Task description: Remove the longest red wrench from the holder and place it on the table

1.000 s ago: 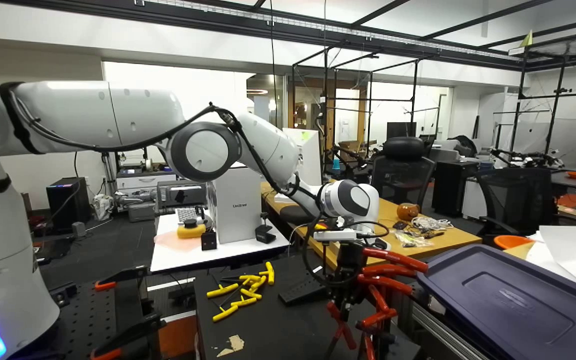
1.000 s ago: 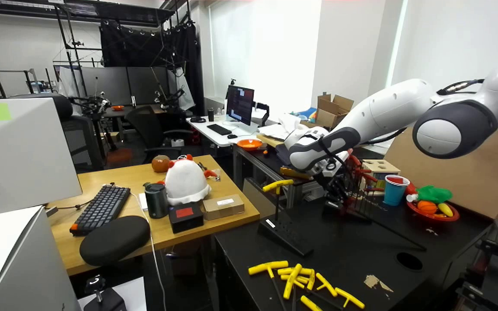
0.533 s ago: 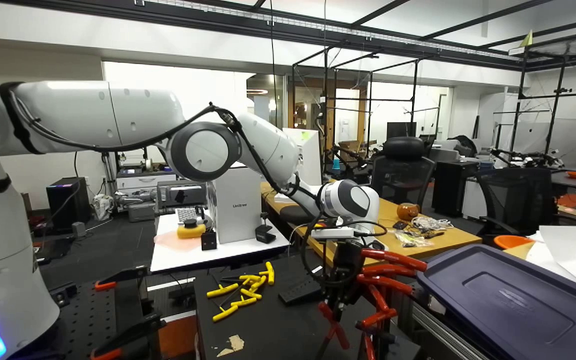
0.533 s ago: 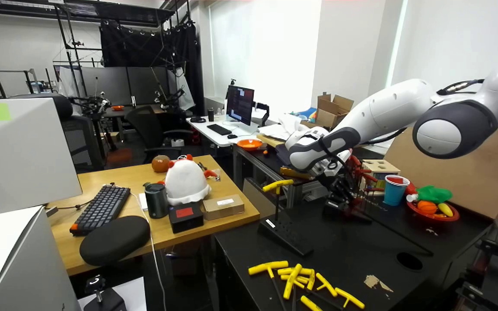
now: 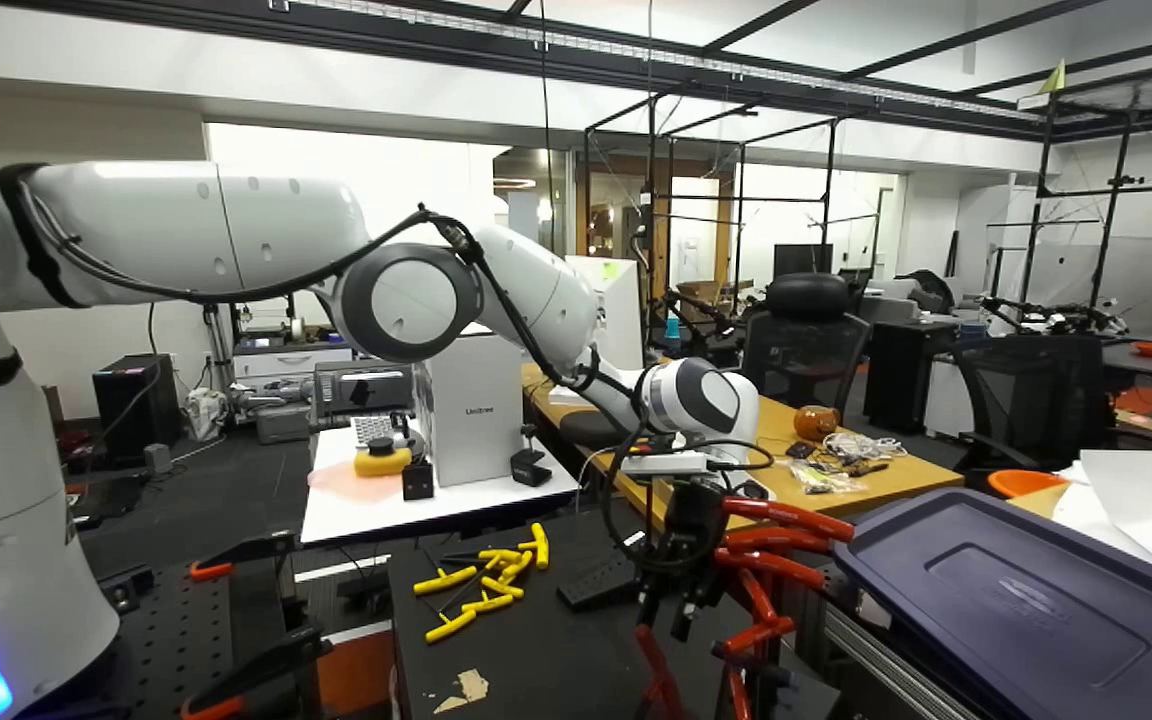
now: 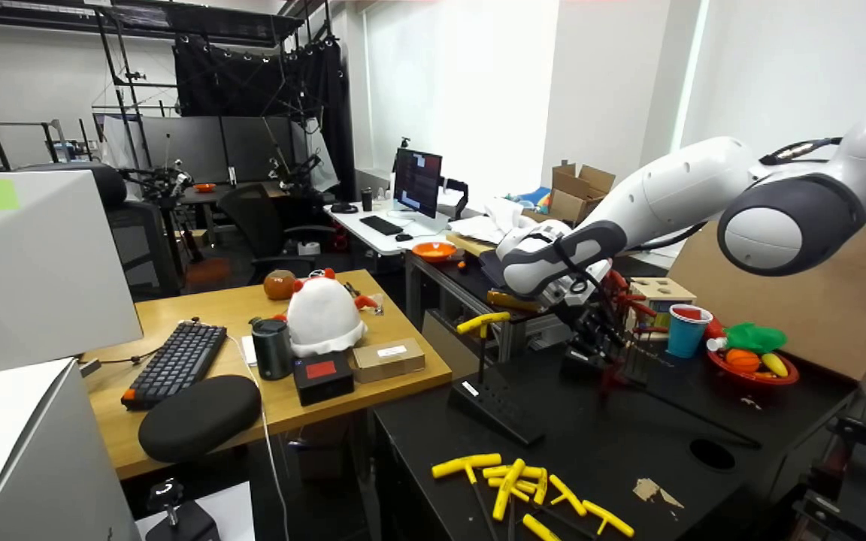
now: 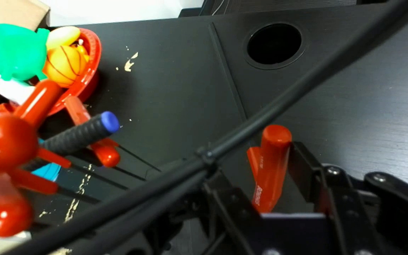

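Wrist view, beginning from its left edge: the other red wrenches [image 7: 9, 141] stand in a group, and behind them is the bowl [image 7: 93, 53] of toys [image 7: 65, 65]. The holder is too dark to make out. More to the right comes the bare surface [image 7: 168, 88], and on it the longest wrench [image 7: 275, 159] seems to rest with its thin shaft [image 7: 228, 72]. The tip is near the top of that view, left of the round hole [image 7: 274, 44]; from there the long axis runs downward and slightly right, to the claw [image 5: 666, 617]. At this end the red handle [image 7: 276, 148] tilts up before the fingers [image 7: 305, 173], or between them; I cannot tell which. The finger at its right is very near, perhaps touching. The claw is spread, and I judge that it grasps nothing: in an exterior view, the handle lies below its two separated tips. Therefore the placing seems almost complete. The coming move should be, in my opinion, a straight retreat upward, along the handle and not across the shaft, because a sideways motion could hook the handle and turn the whole wrench.
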